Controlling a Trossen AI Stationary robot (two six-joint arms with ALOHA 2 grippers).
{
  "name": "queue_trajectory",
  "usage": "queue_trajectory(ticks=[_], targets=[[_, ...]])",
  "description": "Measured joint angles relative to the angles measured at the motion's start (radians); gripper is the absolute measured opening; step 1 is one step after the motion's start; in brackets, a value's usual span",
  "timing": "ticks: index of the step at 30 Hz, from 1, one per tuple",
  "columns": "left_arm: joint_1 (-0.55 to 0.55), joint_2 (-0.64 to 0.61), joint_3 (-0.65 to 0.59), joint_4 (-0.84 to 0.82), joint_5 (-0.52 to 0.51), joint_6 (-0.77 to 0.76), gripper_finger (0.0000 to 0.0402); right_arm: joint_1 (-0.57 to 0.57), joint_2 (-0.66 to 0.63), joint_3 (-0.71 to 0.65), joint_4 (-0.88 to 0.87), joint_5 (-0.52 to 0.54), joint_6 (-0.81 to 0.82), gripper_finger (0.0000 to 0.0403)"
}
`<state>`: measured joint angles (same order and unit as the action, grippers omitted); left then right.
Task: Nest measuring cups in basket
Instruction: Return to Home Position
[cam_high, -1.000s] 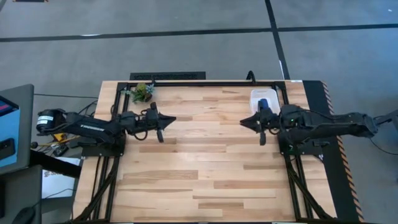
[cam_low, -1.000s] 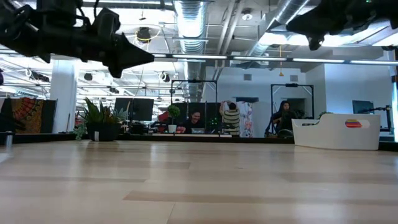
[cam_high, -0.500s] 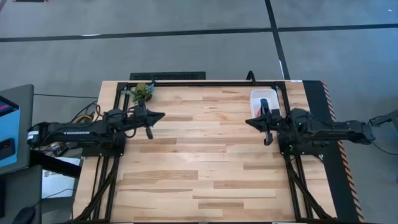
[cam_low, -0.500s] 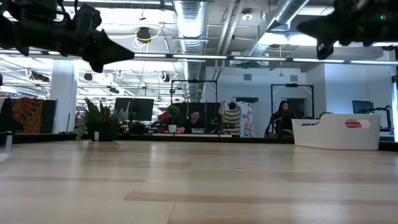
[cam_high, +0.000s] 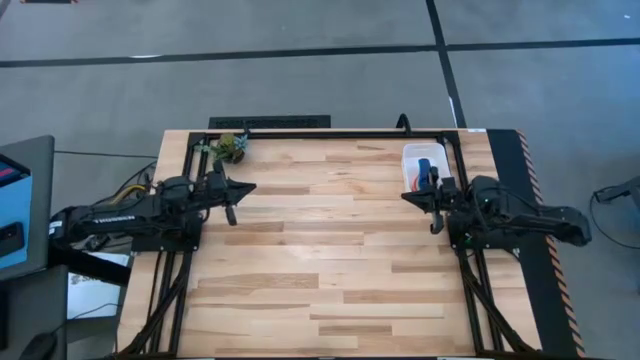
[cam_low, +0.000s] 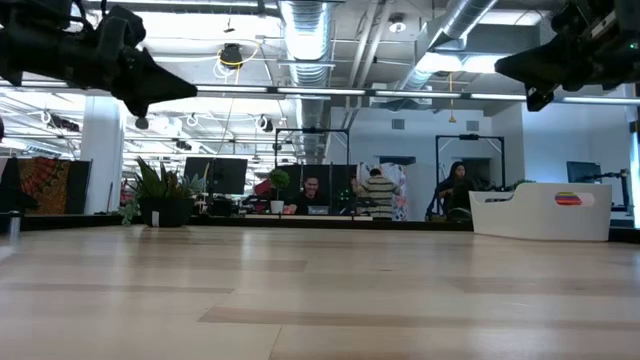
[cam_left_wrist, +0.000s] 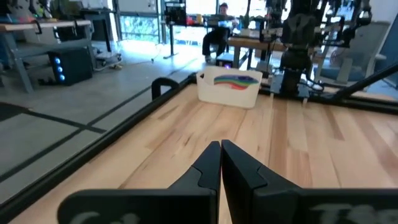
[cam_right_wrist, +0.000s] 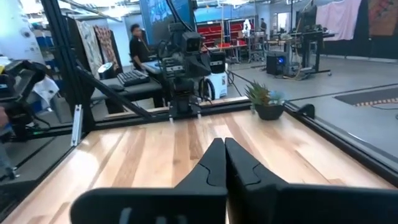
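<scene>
The white basket (cam_high: 421, 163) stands at the table's far right, with nested measuring cups in it; a dark blue cup (cam_high: 425, 168) shows on top. In the low view the basket (cam_low: 541, 210) shows coloured stripes on its side, and it also shows in the left wrist view (cam_left_wrist: 229, 88). My left gripper (cam_high: 233, 210) hangs shut and empty above the table's left side, fingers (cam_left_wrist: 221, 158) together. My right gripper (cam_high: 435, 222) hangs shut and empty near the basket's near side, fingers (cam_right_wrist: 224, 155) together.
A small green plant (cam_high: 229, 148) in a pot stands at the table's far left corner. A black frame rail (cam_high: 330, 133) runs along the far edge. People sit at desks in the room beyond the table.
Both arms have drawn back toward their own sides: my left gripper has gone toward the table's left edge, my right gripper toward the right edge. The dark blue cup in the basket, partly covered by the right gripper half a second ago, shows more fully.
</scene>
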<state>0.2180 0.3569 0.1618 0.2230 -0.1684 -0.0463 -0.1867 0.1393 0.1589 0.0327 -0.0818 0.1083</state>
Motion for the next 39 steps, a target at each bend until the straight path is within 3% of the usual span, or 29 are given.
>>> queue_trajectory(ticks=[9,20,25,28,33,39], targets=[[0.000,-0.110,-0.119,0.011,-0.003,-0.044,0.0000,-0.006,-0.139,0.000,-0.168,-0.026,-0.003,0.0005],[0.000,-0.236,-0.151,-0.034,0.014,-0.040,0.0000,-0.006,-0.138,0.000,-0.190,-0.026,-0.001,0.0005],[0.000,-0.326,-0.151,-0.105,0.089,-0.047,0.0000,-0.003,-0.138,0.000,-0.212,-0.025,0.021,0.0012],[-0.001,-0.357,-0.152,-0.137,0.091,-0.054,0.0000,0.007,-0.138,-0.020,-0.170,-0.024,0.023,0.0010],[-0.001,-0.353,-0.152,-0.176,0.091,-0.065,0.0000,0.017,-0.138,-0.143,0.041,-0.025,0.053,0.0006],[-0.008,-0.353,-0.152,-0.182,0.085,-0.070,0.0000,0.019,-0.130,-0.150,0.020,-0.023,0.085,0.0010]])
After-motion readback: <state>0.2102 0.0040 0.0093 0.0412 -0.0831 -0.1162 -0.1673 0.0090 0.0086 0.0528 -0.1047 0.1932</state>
